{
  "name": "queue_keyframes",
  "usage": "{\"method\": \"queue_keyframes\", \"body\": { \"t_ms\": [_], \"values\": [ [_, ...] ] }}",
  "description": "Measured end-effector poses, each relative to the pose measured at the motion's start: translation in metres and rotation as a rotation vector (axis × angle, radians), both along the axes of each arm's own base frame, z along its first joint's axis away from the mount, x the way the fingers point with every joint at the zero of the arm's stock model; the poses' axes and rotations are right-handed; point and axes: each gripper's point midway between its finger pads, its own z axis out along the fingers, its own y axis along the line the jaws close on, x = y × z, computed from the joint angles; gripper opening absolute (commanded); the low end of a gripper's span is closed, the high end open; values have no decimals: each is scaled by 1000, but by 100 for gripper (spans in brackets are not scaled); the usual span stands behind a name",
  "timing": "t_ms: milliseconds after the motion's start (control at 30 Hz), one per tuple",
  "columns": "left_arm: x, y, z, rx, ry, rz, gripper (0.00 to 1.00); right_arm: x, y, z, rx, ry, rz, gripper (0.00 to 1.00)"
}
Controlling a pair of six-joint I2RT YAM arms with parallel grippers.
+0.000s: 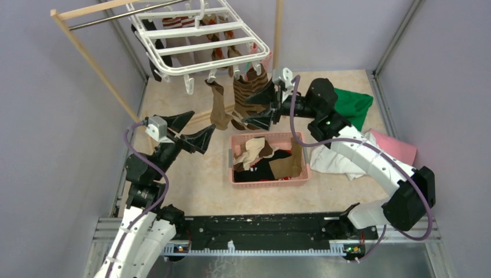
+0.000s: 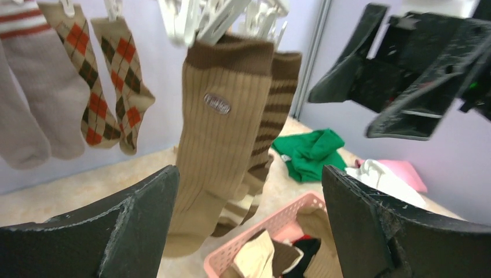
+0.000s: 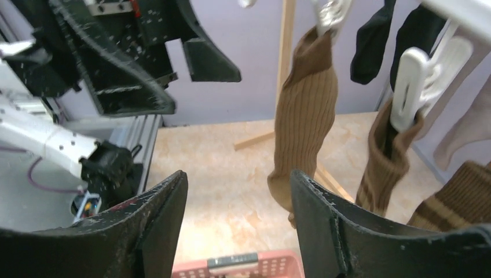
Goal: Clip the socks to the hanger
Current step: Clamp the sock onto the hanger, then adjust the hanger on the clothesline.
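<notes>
- The tan sock is ribbed knit with a dark brown cuff. It carries a small oval patch whose writing is too blurred to read.
- The hanger is a white plastic grid of cross bars. It hangs high at the rear left of the counter, beside a wooden rack.
- Its white clips pinch the cuffs of several socks: the tan one, a brown-and-cream striped sock just behind it, and a pair of argyle socks in orange and brown diamonds.
- A pink plastic basket with slotted walls sits mid-counter, holding loose socks in cream, brown and black.
- A crumpled green cloth lies at the rear right.
- The left claw is raised and tilted up towards the hanging socks. Its black wedge fingers are spread wide and grip nothing.
- The right claw reaches in level from the right, just beside the striped sock. Its jaws are partly apart, with nothing between them.
</notes>
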Motion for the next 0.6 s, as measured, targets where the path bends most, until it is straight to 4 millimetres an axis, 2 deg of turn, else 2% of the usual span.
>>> {"method": "queue_keyframes", "body": {
  "t_ms": [167,300,467,600],
  "values": [
    [11,3,-37,46,104,35,98,-16,-13,-19,-4,-91,3,65],
    [19,8,-64,66,180,78,98,-23,-16,-42,-12,-128,3,65],
    [28,16,-91,74,260,137,99,-31,0,-69,-34,-159,-40,63],
    [32,25,-109,74,313,193,99,-45,19,-78,-13,-191,-88,61]
  ]
}}
